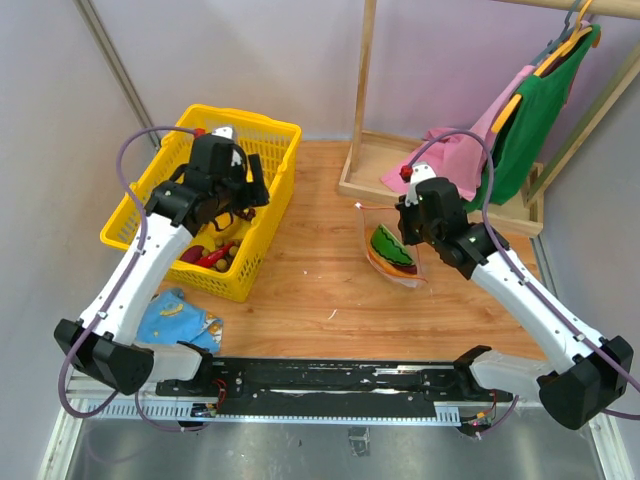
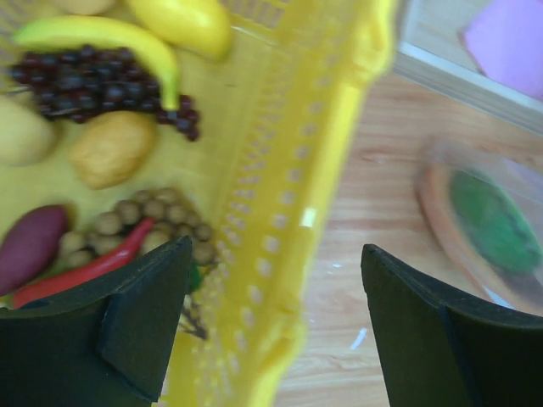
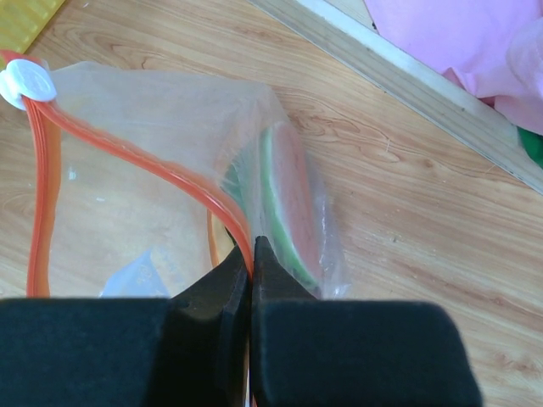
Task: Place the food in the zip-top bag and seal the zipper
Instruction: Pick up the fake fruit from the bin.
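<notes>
At the near edge of the wooden surface (image 1: 310,285), a blue patterned cloth (image 1: 176,320) lies just beside the left arm's base.

**Right gripper** (image 3: 253,254) – fingers pressed together, pinching the zipper (image 3: 127,154) of the zip-top bag (image 3: 153,182) along its mouth. The red strip runs from the fingertips up to the white slider (image 3: 25,83) at the far-left corner in the right wrist view. The bag lies on the surface right of centre, well apart from the yellow basket (image 1: 272,132). A red-green watermelon wedge (image 3: 284,199) sits inside the bag, just beside the pinched point.

**Left gripper** (image 2: 271,284) – fingers spread wide, holding nothing. It hangs over the basket's right wall, with the rim showing between the two fingers. The remaining food lies in the basket:
- red chili pepper (image 2: 85,267) and a purple sweet potato (image 2: 30,246), nearest the fingers;
- a cluster of small brown balls (image 2: 144,219);
- a tan rounded piece (image 2: 110,148);
- dark grapes (image 2: 85,85) with a banana (image 2: 102,36) across them.

At the far right stands a wooden rack (image 1: 360,120), with a pink cloth (image 1: 455,152) on its base and a green garment (image 1: 535,110) hanging from it.
</notes>
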Tool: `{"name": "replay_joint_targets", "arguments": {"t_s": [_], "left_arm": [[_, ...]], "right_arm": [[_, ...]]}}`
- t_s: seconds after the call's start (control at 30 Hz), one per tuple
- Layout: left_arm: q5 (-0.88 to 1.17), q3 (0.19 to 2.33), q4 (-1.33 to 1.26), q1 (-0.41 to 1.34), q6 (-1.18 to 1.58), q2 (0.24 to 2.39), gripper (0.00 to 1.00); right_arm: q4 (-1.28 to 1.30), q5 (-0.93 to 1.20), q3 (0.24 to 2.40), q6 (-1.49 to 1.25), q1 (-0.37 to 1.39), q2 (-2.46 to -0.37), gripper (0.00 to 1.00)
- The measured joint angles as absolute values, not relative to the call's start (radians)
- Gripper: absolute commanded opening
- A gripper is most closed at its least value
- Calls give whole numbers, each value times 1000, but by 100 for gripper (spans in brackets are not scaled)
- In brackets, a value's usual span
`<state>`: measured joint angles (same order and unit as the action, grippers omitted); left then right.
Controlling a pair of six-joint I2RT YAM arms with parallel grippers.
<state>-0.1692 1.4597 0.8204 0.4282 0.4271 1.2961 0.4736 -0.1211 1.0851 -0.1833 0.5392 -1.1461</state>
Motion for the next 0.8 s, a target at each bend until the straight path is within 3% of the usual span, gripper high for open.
{"name": "replay_joint_targets", "arguments": {"t_s": [0.4, 0.8], "left_arm": [[-171, 1336, 775, 135, 338, 1385, 99], [-163, 1309, 605, 45, 353, 1670, 99]], "right_arm": [[467, -94, 1074, -183, 539, -1155, 1], [450, -67, 1068, -183, 539, -1160, 1]]}}
